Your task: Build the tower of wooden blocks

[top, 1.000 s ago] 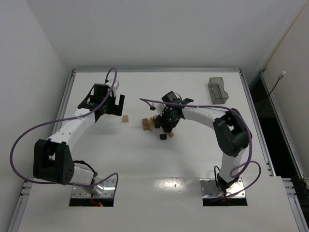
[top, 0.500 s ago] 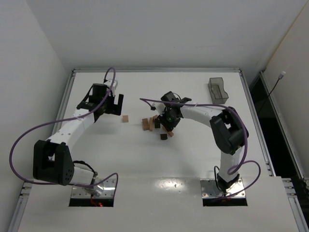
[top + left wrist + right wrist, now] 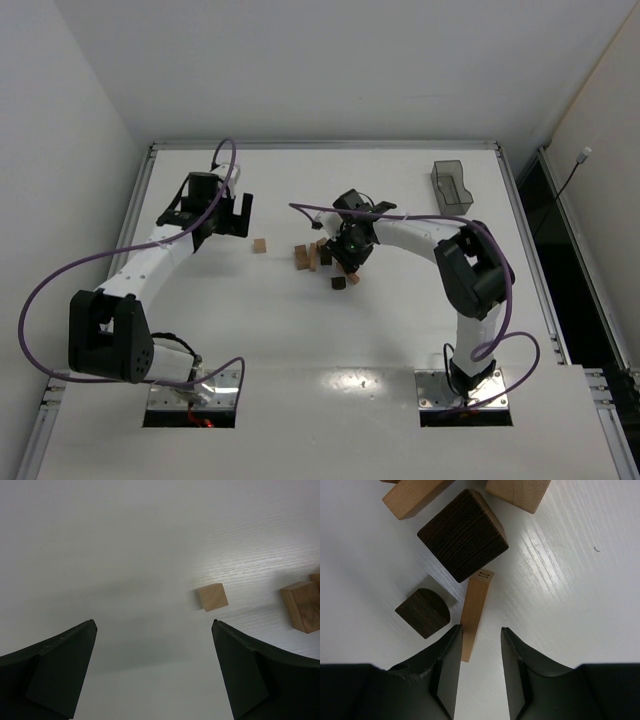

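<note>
You've stacked nothing yet: blocks (image 3: pixel 322 258) lie loose; right end effector (image 3: pixel 481 632) half-spread around a thin slat (image 3: pixel 475 605), left end effector (image 3: pixel 153 625) spread, empty.

A white worktop (image 3: pixel 330 350) is stretching out between plain white walls (image 3: pixel 300 70), with a metal rail (image 3: pixel 320 145) running along its far edge. A dark translucent plastic tray (image 3: pixel 452 187) is standing upright near the far right corner. A thin black cable (image 3: pixel 572 172) is hanging down the right-hand wall.
</note>
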{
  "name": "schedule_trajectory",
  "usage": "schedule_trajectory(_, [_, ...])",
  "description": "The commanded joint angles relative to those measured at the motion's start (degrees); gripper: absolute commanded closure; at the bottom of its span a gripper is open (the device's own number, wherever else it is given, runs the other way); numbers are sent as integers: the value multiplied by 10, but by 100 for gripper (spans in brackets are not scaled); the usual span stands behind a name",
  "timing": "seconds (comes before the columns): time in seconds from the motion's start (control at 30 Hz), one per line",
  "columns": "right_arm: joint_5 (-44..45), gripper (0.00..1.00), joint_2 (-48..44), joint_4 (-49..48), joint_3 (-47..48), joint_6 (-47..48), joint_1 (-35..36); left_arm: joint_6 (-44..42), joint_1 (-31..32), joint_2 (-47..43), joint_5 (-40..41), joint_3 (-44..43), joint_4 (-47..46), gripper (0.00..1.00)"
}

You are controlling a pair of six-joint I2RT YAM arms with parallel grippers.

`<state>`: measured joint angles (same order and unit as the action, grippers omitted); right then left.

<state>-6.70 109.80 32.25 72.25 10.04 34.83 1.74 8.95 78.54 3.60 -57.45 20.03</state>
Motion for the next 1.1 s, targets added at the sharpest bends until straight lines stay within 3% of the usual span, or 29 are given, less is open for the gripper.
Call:
schedule_trajectory(0.0, [-15,67,-17,7,20,-7,9,-6,-6,-8,-6,1,-18,0])
schedule_trajectory(0.43, [-22,67,1,19,20,-7,26,-6,-11,-8,-6,7,-18,0])
schedule_trajectory(0.7, [42,65,1,5,14,-19,26,-6,-11,-8,-6,7,-18,0])
schedule_trajectory(1.07, [20,80,35,30,38,-24,26,-6,-17,-8,-6,7,-24,0])
